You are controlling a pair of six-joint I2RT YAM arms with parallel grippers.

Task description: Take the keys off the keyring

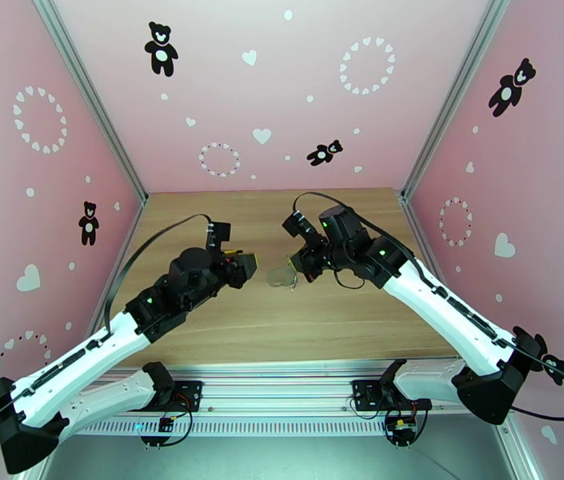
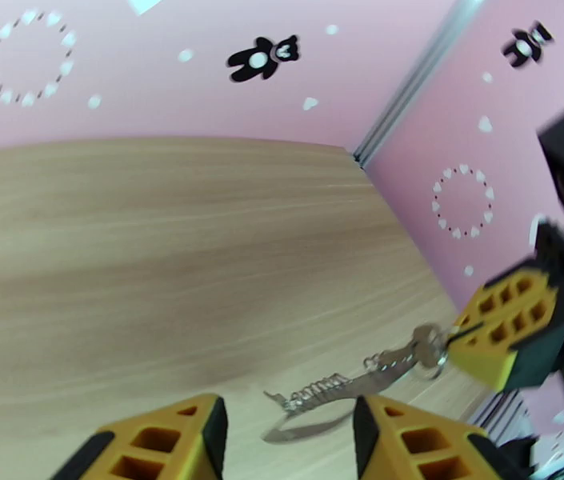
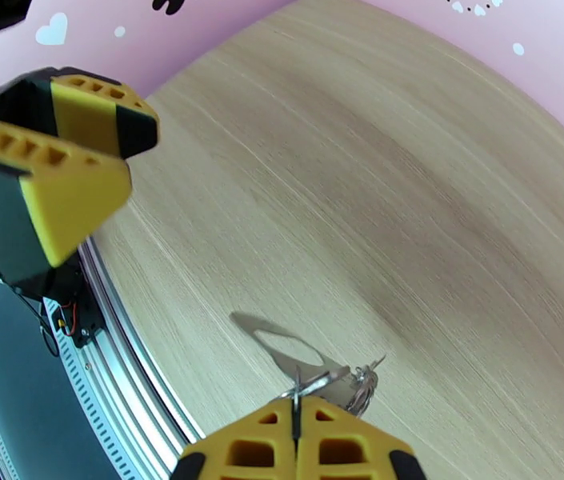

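Right now, as I judge it, I'm mid-way through working the keys off. My left gripper is part-way open w/ nothing in it, jaws parted and clear of any metal. The next move prob. calls for it to ease fwd and pinch one key by its head, a fine target much smaller than my pads, while the other side holds firm. The keyring hangs in the air just ahead of my left fingertips, btwn the two grippers and above the table. Its coiled chain end is nearest my left side and its key/ring end runs toward my right. The keys look bunched at that far end, touching my right fingertips, but it's too blurred to tell whether both are on the ring. My right gripper is fully closed, clamped on the ring end of the keyring. Pose: left arm reaches fwd and inward, fingers pointing across at the right; right arm mirrors it, wrist tipped a bit down.
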